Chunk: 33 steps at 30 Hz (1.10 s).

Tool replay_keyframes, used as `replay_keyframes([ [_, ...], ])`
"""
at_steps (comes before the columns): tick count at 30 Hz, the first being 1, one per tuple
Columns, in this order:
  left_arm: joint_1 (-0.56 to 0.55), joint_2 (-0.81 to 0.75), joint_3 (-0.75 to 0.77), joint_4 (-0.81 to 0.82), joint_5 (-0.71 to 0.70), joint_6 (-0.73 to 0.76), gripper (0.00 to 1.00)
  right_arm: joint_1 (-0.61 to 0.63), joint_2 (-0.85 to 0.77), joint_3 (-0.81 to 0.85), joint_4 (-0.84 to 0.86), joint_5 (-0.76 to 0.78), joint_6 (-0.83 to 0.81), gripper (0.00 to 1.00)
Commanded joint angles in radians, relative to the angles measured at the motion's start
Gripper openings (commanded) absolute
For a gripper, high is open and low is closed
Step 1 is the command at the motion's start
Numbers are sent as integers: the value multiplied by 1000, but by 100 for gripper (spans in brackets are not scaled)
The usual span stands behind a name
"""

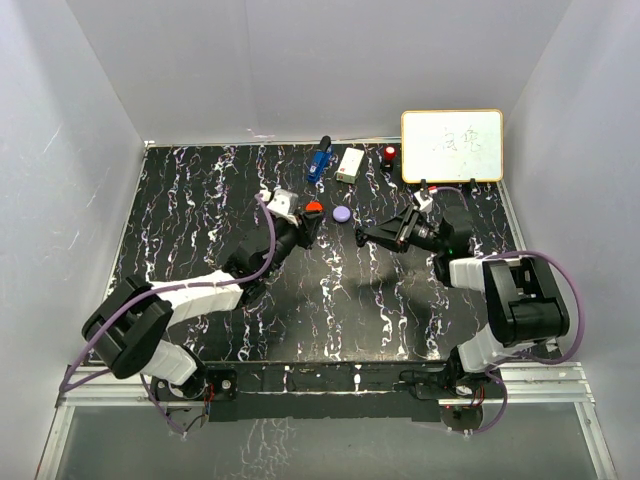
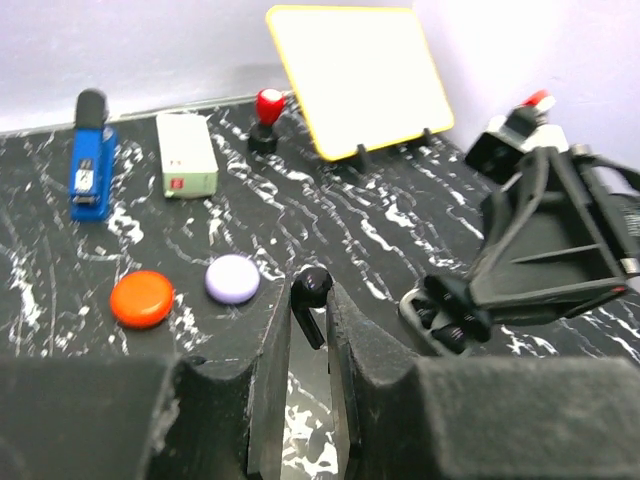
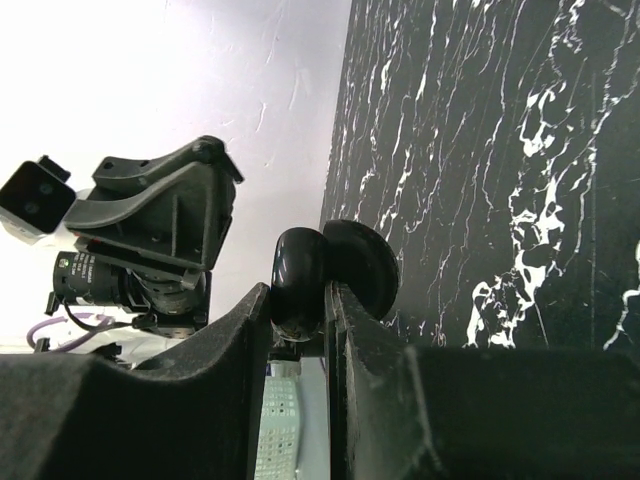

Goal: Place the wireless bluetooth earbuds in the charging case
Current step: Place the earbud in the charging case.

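Observation:
My left gripper point(image 2: 310, 302) is shut on a black stemmed earbud point(image 2: 311, 288), bud end up between the fingertips, held above the table. My right gripper point(image 3: 300, 300) is shut on the black charging case point(image 3: 298, 278), whose lid point(image 3: 362, 264) hangs open. In the left wrist view the open case point(image 2: 447, 322) shows a pale rim and dark insides, just right of the earbud and apart from it. In the top view the left gripper point(image 1: 307, 228) and right gripper point(image 1: 363, 237) face each other at mid-table.
A red round case point(image 2: 141, 298) and a lavender round case point(image 2: 232, 279) lie closed by the left gripper. At the back stand a blue stapler point(image 2: 90, 160), a white box point(image 2: 186, 155), a red-topped stamp point(image 2: 268, 118) and a yellow-framed whiteboard point(image 2: 355, 75).

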<state>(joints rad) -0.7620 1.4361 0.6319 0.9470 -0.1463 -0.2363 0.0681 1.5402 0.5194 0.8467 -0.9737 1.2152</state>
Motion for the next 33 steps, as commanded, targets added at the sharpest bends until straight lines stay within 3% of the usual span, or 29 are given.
replay_keyframes([
  [1, 17, 21, -15, 264, 173, 28, 0, 42, 44, 34, 172, 12, 93, 0],
  [12, 30, 122, -67, 568, 386, 92, 0, 67, 186, 13, 553, -21, 370, 0],
  [19, 30, 230, -76, 755, 413, 159, 0, 77, 268, 1, 718, -14, 490, 0],
  [22, 31, 283, -72, 837, 420, 187, 0, 79, 277, -3, 735, -9, 508, 0],
  [33, 30, 289, -27, 841, 430, 299, 0, 82, 272, -5, 700, -7, 505, 0],
])
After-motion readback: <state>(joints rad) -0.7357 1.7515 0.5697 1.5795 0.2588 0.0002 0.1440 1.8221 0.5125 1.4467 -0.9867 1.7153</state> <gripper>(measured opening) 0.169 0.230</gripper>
